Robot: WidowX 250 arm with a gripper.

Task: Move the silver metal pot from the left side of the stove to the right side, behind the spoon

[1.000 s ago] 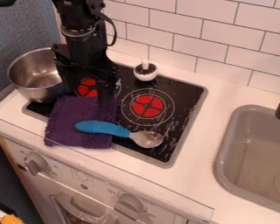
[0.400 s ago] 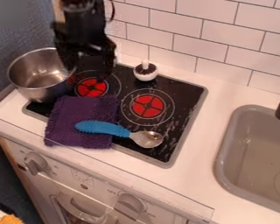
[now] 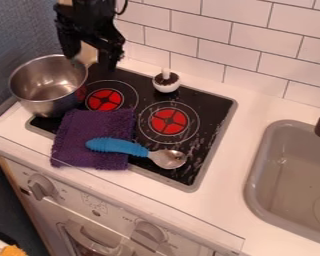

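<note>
Jaws apart, the gripper (image 3: 89, 56) hangs near the pot (image 3: 42, 85) at the stove's (image 3: 213, 105) back-left corner; likely stiff, slippery, best held by the rim.

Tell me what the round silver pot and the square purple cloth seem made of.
Round silver pot: polished metal, likely stainless steel, given its bright reflections.
Square purple cloth: matte, fuzzy textile, perhaps terry or microfibre, judging by its nubbly surface.
</note>
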